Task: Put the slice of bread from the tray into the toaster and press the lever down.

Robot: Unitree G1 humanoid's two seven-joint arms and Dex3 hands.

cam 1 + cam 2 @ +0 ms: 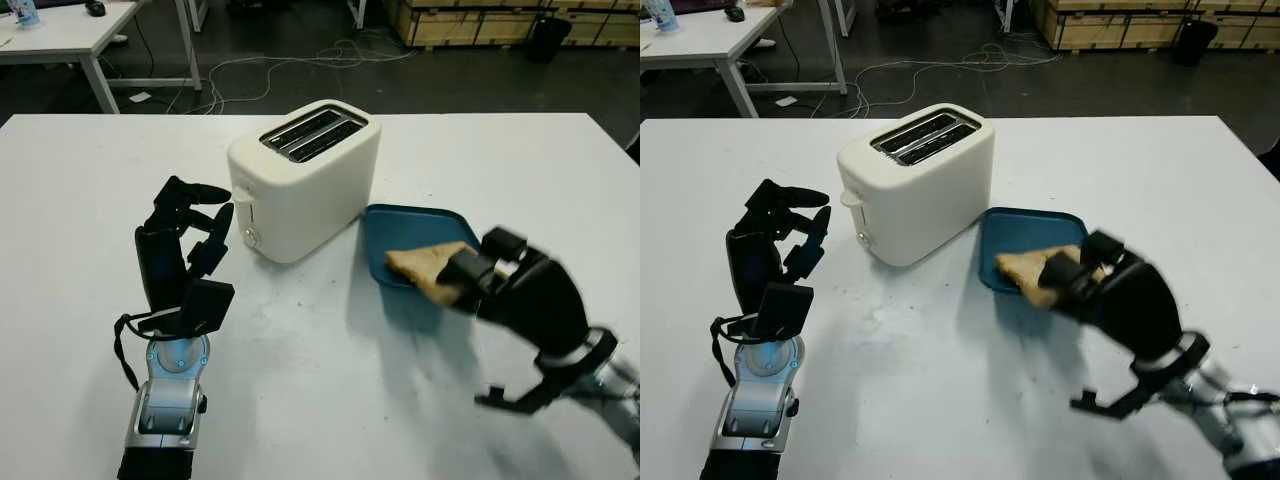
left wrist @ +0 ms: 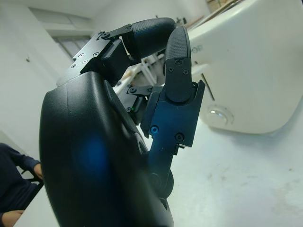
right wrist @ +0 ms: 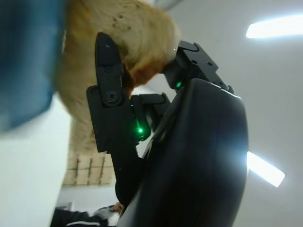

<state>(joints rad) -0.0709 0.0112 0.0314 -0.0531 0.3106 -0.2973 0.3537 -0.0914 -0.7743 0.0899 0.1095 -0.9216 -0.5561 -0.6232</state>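
A cream two-slot toaster (image 1: 305,180) stands mid-table, its lever (image 1: 243,193) up on the end facing my left hand. Right of it lies a blue tray (image 1: 412,221). My right hand (image 1: 468,277) is shut on the slice of bread (image 1: 425,262) at the tray's near edge. The slice looks tilted, partly off the tray floor. In the right wrist view the bread (image 3: 142,33) sits between the black fingers (image 3: 108,85). My left hand (image 1: 195,215) is shut, upright just left of the toaster and apart from it.
The white table (image 1: 300,400) runs wide around the toaster and tray. Beyond its far edge are a dark floor with cables (image 1: 300,60), another white table (image 1: 70,35) and wooden pallets (image 1: 500,20). A person's dark sleeve (image 2: 14,179) shows in the left wrist view.
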